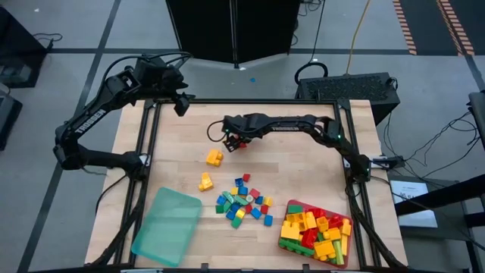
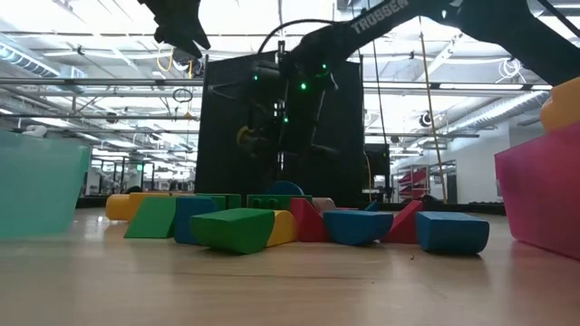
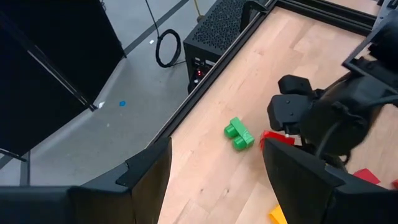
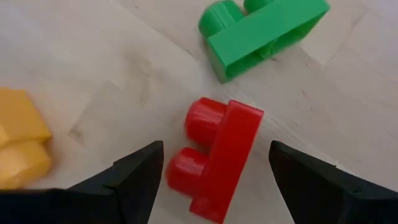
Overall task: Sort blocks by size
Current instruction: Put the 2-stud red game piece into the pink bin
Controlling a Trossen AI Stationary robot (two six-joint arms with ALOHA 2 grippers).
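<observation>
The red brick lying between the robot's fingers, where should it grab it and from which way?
Probably across its flat slab, from above. The red brick lies on its side, two studs pointing sideways, so the slab's two broad faces stand upright. The right gripper is open with a finger on each side, so closing should pinch those faces. The round studs would likely slip. The green brick lies apart.

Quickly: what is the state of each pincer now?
Left pincer: open, holding nothing.
Right pincer: open around a red block, not gripping it.
</observation>
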